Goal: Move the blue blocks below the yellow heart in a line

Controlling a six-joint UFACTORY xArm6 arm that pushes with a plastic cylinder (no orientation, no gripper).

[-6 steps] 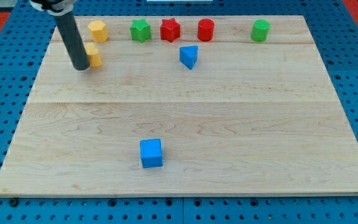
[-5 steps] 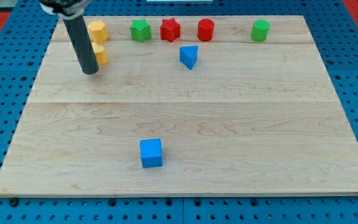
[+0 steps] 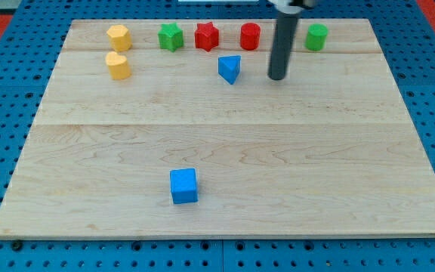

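A yellow heart (image 3: 117, 65) lies near the board's upper left, just below a yellow hexagon (image 3: 118, 37). A blue triangle (image 3: 230, 69) lies at upper centre. A blue cube (image 3: 183, 186) lies at lower centre, far from the heart. My tip (image 3: 277, 77) rests on the board to the right of the blue triangle, a short gap away, not touching it.
Along the top row stand a green star (image 3: 171, 36), a red star (image 3: 207, 36), a red cylinder (image 3: 250, 35) and a green cylinder (image 3: 316, 36). The wooden board (image 3: 399, 151) lies on a blue pegboard.
My tip has swept from beside the yellow heart at the left across to the right of the blue triangle. Only the yellow heart has moved, slightly to the right.
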